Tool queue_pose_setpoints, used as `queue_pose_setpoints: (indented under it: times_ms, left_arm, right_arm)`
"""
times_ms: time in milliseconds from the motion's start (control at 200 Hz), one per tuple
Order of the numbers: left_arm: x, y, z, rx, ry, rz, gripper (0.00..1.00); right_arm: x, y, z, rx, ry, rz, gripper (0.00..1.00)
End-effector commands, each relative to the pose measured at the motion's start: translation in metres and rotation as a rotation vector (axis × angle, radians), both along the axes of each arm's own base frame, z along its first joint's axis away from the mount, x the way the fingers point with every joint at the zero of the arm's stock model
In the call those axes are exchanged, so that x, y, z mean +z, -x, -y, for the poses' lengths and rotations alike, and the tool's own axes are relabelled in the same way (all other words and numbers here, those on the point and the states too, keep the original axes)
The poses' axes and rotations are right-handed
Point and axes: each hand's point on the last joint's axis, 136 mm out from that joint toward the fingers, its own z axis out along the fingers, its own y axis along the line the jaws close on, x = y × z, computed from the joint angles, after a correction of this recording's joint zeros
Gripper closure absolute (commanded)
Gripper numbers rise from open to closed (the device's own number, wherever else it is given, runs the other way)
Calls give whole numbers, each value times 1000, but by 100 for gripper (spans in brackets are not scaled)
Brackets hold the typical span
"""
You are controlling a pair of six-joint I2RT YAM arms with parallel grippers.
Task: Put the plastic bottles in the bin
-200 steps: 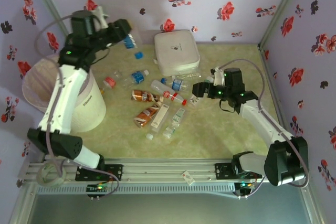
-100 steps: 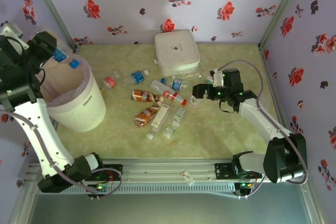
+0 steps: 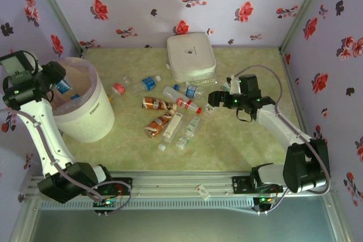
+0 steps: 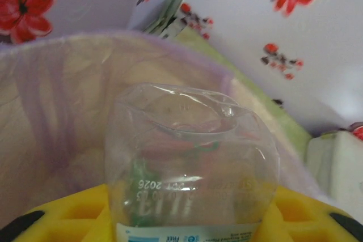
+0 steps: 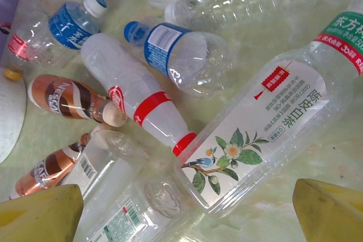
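Floral-walled bench [image 3: 238,145]: left end effector [image 3: 57,80] is clamped on a clear bottle [image 4: 190,157] directly above the bin [image 3: 96,120] (base toward the liner [image 4: 51,111]). Right end effector [image 3: 214,97], jaws apart, hovers nearer the loose bottles [image 3: 170,111], just to its left.

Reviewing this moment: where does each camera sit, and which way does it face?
Top external: above and behind the arm bases, looking down on the table; both arms show, left gripper over the bin, right gripper near the loose bottles.
Left wrist: above the bin, looking into it; its yellow fingers hold a clear bottle.
Right wrist: low over the loose bottles, looking down; its yellow fingertips stand wide apart.
Shared: top external and right wrist both show the red-capped bottle.
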Motion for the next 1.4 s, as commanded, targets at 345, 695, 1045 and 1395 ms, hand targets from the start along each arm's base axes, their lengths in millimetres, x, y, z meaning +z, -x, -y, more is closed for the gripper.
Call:
queue_pose_setpoints:
  times_ms: [345, 695, 1045, 1395]
  left_arm:
    - [-117, -6, -1, -59, -66, -327, 100]
    - [-181, -9, 6, -98, -39, -462, 100]
    - [-225, -10, 7, -122, -2, -567, 100]
    - [-254, -6, 8, -149, 10, -653, 90]
  right_arm:
    - [-2, -7, 10, -53, 37, -1, 4]
    - [-1, -8, 13, -58, 51, 6, 4]
    - [-2, -6, 19, -92, 59, 2, 5]
    - [-4, -3, 28, -130, 70, 1, 4]
